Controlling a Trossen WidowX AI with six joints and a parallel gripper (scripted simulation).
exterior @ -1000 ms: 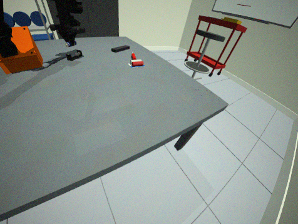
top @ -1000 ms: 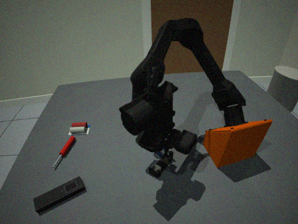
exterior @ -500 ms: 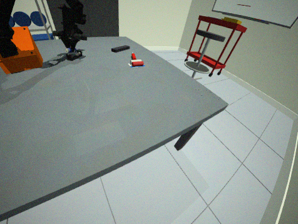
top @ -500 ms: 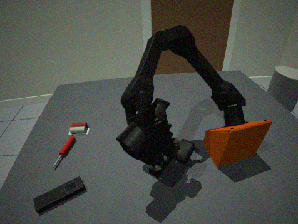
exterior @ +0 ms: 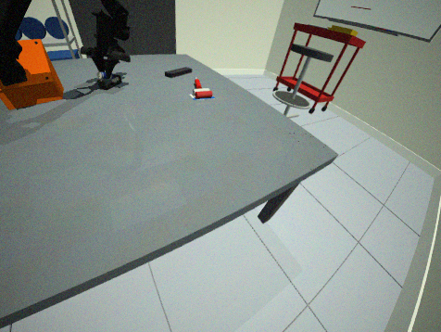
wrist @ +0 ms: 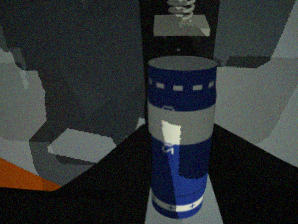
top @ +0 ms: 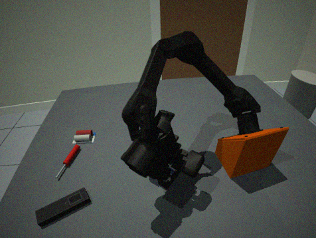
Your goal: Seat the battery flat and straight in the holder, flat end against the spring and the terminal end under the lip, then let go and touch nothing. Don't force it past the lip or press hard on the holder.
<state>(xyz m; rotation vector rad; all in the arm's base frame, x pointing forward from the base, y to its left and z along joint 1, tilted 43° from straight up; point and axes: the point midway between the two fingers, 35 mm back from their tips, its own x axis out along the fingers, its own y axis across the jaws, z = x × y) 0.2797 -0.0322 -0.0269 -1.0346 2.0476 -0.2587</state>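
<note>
The blue battery point(wrist: 183, 117) with a grey band stands lengthwise in the wrist view, its flat grey end toward the holder's spring and its plus-marked end toward the bottom. My gripper point(wrist: 177, 133) point(top: 172, 170) is shut on it, one dark finger on each side. The black holder point(wrist: 177, 46) point(exterior: 110, 83) lies under the gripper. Its coil spring point(wrist: 181, 9) and pale plate point(wrist: 175, 26) show just beyond the battery's flat end, with a dark gap between in this view. The lip is hidden, and I cannot tell whether the battery touches the holder's floor.
An orange angled block point(top: 250, 154) point(exterior: 39, 90) stands beside the arm. On the grey table point(top: 116, 213) point(exterior: 185, 148) also lie a red screwdriver point(top: 72, 155), a red and white roll-shaped item point(top: 83, 137) point(exterior: 203, 94) and a long black box point(top: 60, 209) point(exterior: 178, 72).
</note>
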